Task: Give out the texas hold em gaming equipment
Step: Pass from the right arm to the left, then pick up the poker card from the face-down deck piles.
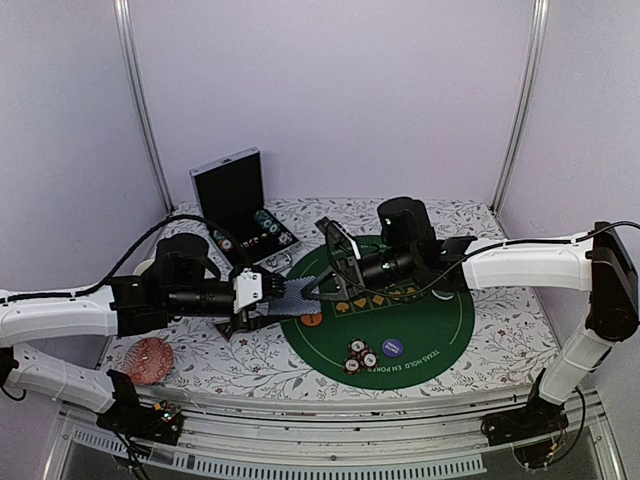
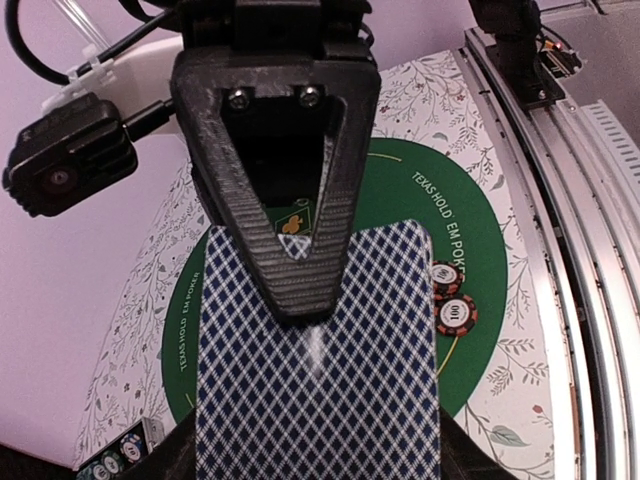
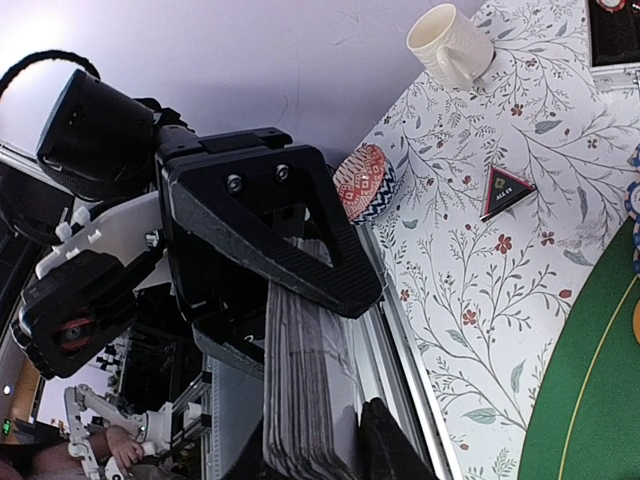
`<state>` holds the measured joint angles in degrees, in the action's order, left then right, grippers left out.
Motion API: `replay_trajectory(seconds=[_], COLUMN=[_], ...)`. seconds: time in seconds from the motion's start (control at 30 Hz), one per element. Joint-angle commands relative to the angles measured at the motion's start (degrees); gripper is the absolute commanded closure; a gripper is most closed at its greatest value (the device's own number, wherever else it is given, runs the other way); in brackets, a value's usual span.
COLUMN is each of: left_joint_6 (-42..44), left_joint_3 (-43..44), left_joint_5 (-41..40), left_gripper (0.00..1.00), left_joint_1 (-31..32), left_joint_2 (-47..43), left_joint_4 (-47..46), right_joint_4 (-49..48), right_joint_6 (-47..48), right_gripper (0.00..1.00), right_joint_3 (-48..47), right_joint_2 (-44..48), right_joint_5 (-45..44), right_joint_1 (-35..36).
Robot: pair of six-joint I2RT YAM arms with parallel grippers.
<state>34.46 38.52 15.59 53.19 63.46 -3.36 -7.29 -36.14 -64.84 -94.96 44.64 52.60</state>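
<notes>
In left gripper (image 1: 262, 298): deck of cards, blue diamond-patterned back up, gripped across its width with one finger on each side edge. Held above the worktop (image 1: 500, 330), over the left edge of the green mat (image 1: 440, 330), far end reaching toward the right gripper (image 1: 335, 280).

In right gripper: same deck of cards (image 3: 305, 390), seen edge-on in the right wrist view, squeezed between both fingers and held in the air above the mat's left half, just beside the left gripper.

On the mat, near its front edge: small cluster of poker chips (image 1: 360, 356), striped rims, touching one another. Just right of them, purple button (image 1: 393, 347), flat on the felt. At the mat's left rim, below the held deck: orange button (image 1: 312, 320).

Off the mat on the floral cloth, in the right wrist view: black triangular marker (image 3: 505, 192), flat, apart from the rest. Near it, at the worktop edge, red patterned round object (image 3: 365, 185). In a corner of the worktop, cream mug (image 3: 450, 45), upright.

At back left of the worktop: open case (image 1: 230, 190), lid raised, more chips in the tray.
</notes>
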Motion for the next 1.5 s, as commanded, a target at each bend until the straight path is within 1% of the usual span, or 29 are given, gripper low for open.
replay_trajectory(seconds=[0.0, 0.17, 0.33, 0.47, 0.7, 0.77, 0.93, 1.07, 1.27, 1.33, 1.47], left_joint_6=[0.4, 0.4, 0.5, 0.7, 0.8, 0.7, 0.5, 0.5, 0.4, 0.4, 0.3], left_joint_3=[0.3, 0.2, 0.2, 0.2, 0.2, 0.2, 0.3, 0.3, 0.4, 0.4, 0.5], left_joint_5=[1.9, 1.8, 1.5, 1.0, 0.8, 0.9, 1.0, 0.9, 0.7, 0.6, 0.6], left_gripper=[0.56, 0.56, 0.57, 0.57, 0.57, 0.57, 0.57, 0.57, 0.57, 0.57, 0.57], left_joint_1=[1.1, 1.0, 1.0, 1.1, 1.1, 1.1, 1.0, 1.0, 1.0, 1.1, 1.0], left_joint_2=[0.2, 0.2, 0.2, 0.1, 0.2, 0.3, 0.9, 1.1, 1.6, 1.6, 2.0], left_joint_4=[-0.2, -0.2, -0.2, -0.2, 0.0, 0.0, 0.0, 0.0, 0.0, 0.0, 0.0], right_joint_4=[-2.4, -1.5, 1.0, 4.5, 6.6, 6.4, 4.8, 6.1, 7.8, 8.2, 8.3], right_joint_6=[0.5, 0.8, 2.0, 3.7, 5.5, 5.5, 5.6, 6.5, 7.5, 7.7, 8.0], right_gripper=[0.71, 0.63, 0.59, 0.56, 0.55, 0.55, 0.52, 0.49, 0.48, 0.44, 0.32], right_joint_3=[-0.3, -0.2, 0.8, 1.4, 2.8, 2.7, 1.6, 0.7, 0.6, 0.7, 0.8], right_joint_2=[-0.8, -1.9, -0.8, 1.2, 4.4, 4.5, 3.1, 3.8, 5.2, 5.6, 5.9], right_joint_5=[-1.6, -2.8, -5.8, -8.7, -11.2, -10.9, -6.6, -7.2, -8.3, -8.8, -8.9], right_joint_1=[0.3, 0.0, -0.8, -1.0, -1.1, -1.1, -1.1, -1.2, -1.1, -1.1, -1.1])
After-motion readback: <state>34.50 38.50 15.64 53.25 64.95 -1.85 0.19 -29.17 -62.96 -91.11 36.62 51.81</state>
